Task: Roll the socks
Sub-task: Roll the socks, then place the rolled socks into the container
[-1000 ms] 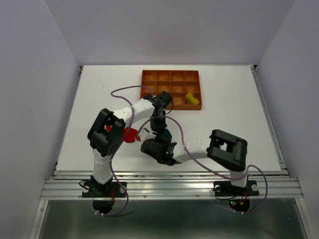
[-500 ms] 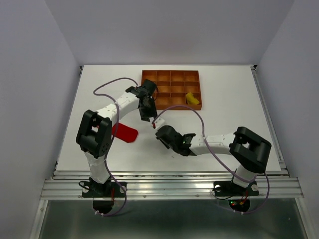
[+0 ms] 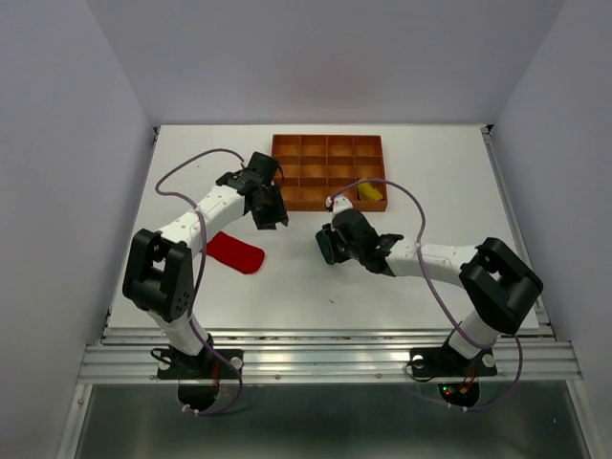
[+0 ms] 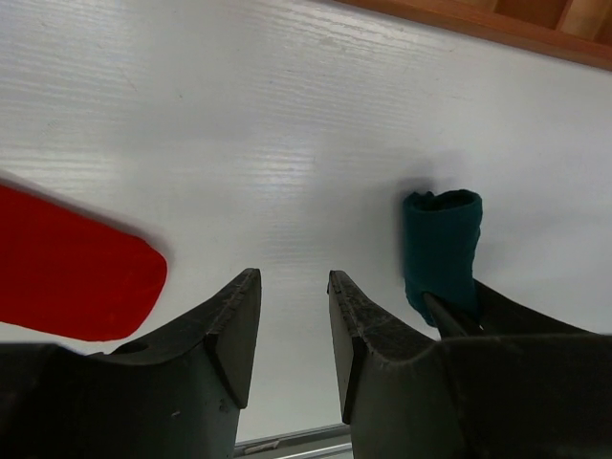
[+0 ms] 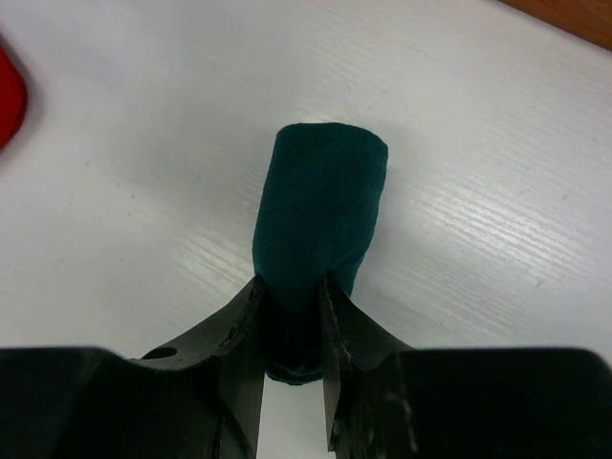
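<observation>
1. Our right gripper [image 5: 291, 282] is clamped on the teal sock [image 5: 320, 206], which is a tight roll. Its long axis runs straight out from the jaws, free end pointing away from the wrist.
2. That roll is near the middle of the table [image 3: 430, 172], just on the near side of the tray [image 3: 325, 139]. We cannot tell whether it rests on the surface or hangs just above it.
3. The yellow sock [image 3: 367, 191] lies bundled in the tray's near-right corner compartment.
4. Our left gripper [image 4: 292, 287] has its fingers apart and holds nothing. It hovers over the table beside the tray's near-left corner.
5. The red sock [image 3: 236, 252] lies flat and unrolled on the left half of the table. Its long axis slants from the left edge toward the near middle.
6. The red sock lies to the near-left of the left gripper. The left arm is the nearer one, and the right is well apart and occupied.
7. We judge 2 of 3 socks rolled. The teal roll has only a short way toward the far edge to reach the tray.
8. For the red sock, we judge the left gripper must reach 1 end and work along that slanted axis.
</observation>
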Robot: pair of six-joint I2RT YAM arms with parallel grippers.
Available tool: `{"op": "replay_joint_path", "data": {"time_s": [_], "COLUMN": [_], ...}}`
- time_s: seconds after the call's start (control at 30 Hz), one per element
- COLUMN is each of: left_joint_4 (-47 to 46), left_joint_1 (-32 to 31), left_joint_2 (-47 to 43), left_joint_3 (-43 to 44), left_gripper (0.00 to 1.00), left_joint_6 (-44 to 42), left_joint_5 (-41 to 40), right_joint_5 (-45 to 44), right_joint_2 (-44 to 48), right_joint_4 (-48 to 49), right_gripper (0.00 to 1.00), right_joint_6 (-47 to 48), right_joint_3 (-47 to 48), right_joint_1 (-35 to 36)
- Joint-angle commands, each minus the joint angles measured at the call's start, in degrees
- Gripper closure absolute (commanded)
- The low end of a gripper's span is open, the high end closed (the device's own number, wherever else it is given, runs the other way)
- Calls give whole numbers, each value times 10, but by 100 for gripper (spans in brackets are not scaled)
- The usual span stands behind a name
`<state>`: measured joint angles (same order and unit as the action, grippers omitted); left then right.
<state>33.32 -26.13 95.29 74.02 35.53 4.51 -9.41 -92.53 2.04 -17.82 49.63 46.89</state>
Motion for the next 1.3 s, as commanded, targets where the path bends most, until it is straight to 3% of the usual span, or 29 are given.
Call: {"op": "replay_joint_path", "data": {"time_s": [0.0, 0.23, 0.5, 0.6, 1.0, 1.27], "left_joint_4": [-23, -37, -30, -25, -33, -58], "left_joint_1": [6, 6, 28, 35, 71, 90], "left_joint_2": [-26, -19, 10, 28, 84, 101], "left_joint_3": [-18, -20, 35, 68, 116, 101], "left_gripper": [55, 55, 55, 55, 55, 56], "left_joint_6": [-11, -11, -21, -20, -18, -14], "left_joint_5": [0, 2, 11, 8, -18, -11], "right_joint_5": [-36, -85, -155, -177, -210, -165], "right_joint_2": [43, 74, 80, 76, -42, -113], "right_joint_4": [0, -19, -39, -29, -1, 9], "right_gripper": [99, 99, 99, 99, 99, 99], "right_joint_6": [4, 46, 122, 200, 424, 446], "right_joint_3": [6, 33, 77, 99, 207, 263], "right_joint_1": [-2, -43, -94, -114, -140, -146]}}
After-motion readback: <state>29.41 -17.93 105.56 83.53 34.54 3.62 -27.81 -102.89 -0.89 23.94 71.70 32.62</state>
